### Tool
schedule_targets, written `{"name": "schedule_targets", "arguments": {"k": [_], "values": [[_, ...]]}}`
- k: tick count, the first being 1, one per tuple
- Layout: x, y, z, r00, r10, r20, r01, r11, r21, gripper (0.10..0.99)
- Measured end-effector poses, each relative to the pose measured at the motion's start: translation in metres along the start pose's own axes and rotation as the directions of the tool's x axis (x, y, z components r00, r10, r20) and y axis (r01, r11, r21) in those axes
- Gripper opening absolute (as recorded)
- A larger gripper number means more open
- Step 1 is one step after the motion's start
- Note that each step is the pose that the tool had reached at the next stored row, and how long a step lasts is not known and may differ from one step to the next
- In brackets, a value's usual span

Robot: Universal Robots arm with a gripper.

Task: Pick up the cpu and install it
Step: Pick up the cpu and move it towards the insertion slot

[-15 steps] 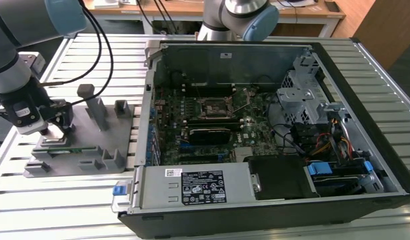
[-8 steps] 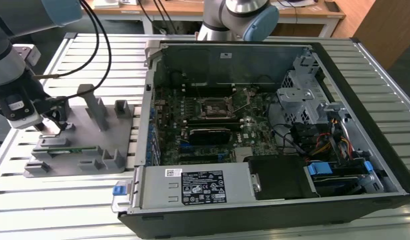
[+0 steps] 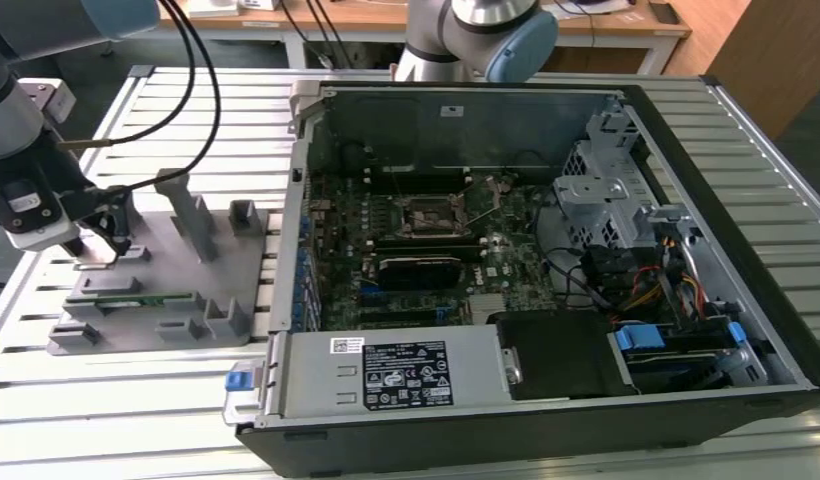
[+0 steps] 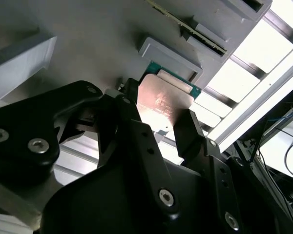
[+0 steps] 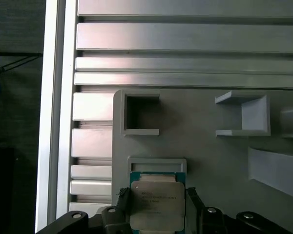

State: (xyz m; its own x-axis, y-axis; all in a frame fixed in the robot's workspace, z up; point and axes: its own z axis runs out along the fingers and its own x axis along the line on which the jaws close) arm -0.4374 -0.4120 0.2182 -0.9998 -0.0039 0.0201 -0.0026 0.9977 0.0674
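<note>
The cpu (image 5: pixel 158 195), a flat square chip with a silvery top and a thin green rim, lies at a small grey pocket of the parts fixture (image 5: pixel 210 151). In both wrist views my gripper (image 5: pixel 158 207) is low over it, with one black finger against each of two opposite edges of the cpu (image 4: pixel 161 100). The gripper (image 4: pixel 161 124) appears shut on the chip. In the exterior view the gripper (image 3: pixel 101 250) is at the fixture's (image 3: pixel 183 290) left end, left of the open computer case (image 3: pixel 517 250). The bare socket (image 3: pixel 430 213) is on the motherboard inside the case.
A green memory stick (image 3: pixel 130 297) lies in the fixture near its front. Upright grey holders (image 3: pixel 197 215) rise just right of the gripper. A second robot arm (image 3: pixel 484 35) stands behind the case. Cables (image 3: pixel 197 90) hang from my arm. The table is slatted aluminium (image 3: pixel 157 400).
</note>
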Motion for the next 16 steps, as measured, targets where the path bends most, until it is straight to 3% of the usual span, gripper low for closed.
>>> {"name": "schedule_targets", "arguments": {"k": [2, 16], "values": [[0.0002, 0.0002, -0.0024, 1.0, 0.0, -0.0001, 0.0, 1.0, -0.007, 0.537], [0.0003, 0.0012, -0.0135, 1.0, 0.0, 0.0001, 0.0, 1.0, -0.009, 0.537]]}}
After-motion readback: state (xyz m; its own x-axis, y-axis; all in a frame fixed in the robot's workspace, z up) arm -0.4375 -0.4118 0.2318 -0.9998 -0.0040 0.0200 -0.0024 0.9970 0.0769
